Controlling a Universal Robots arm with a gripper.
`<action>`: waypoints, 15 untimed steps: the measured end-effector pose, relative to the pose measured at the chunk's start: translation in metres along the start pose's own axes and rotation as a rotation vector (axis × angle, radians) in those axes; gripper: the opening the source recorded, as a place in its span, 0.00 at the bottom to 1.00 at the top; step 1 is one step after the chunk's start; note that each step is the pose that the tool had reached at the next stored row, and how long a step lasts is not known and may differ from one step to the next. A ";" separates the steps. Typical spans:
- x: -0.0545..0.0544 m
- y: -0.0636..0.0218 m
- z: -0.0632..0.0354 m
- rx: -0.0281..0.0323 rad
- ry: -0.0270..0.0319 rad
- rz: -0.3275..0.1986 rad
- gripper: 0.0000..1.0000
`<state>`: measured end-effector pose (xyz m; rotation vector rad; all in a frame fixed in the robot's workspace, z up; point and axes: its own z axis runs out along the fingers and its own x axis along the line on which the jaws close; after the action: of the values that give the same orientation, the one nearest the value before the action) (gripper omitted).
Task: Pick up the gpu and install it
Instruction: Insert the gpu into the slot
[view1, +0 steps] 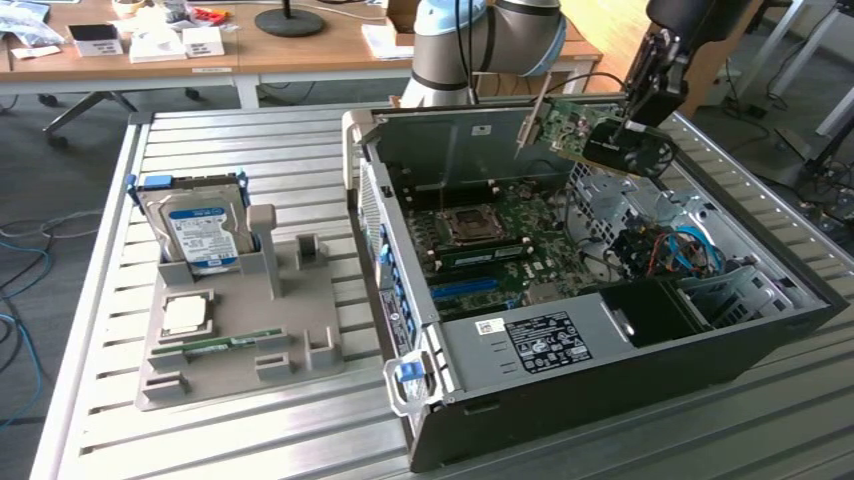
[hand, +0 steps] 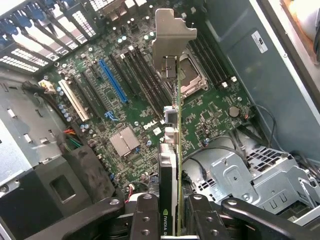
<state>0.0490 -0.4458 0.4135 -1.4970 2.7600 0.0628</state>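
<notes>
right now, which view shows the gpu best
The exterior view: the gpu shows its broad green face and silver bracket, tilted above the open case, clamped in the gripper. The wrist view shows it edge-on, a thin line between the fingers, bracket over the motherboard.

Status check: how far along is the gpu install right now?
Done: pickup. The gpu is clamped in the end effector, clear of the table. In hand: it hangs tilted above the open case, over the motherboard. Left: seating. The card touches no slot, and the blue slot is bare.
</notes>
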 end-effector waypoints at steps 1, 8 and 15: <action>0.000 0.0000 0.0000 -0.0001 0.0002 -0.005 0.27; 0.000 0.0001 0.0000 -0.0012 0.0021 -0.059 0.27; 0.000 0.0002 0.0000 -0.0031 0.0053 -0.156 0.27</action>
<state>0.0488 -0.4458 0.4135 -1.7099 2.6371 0.0628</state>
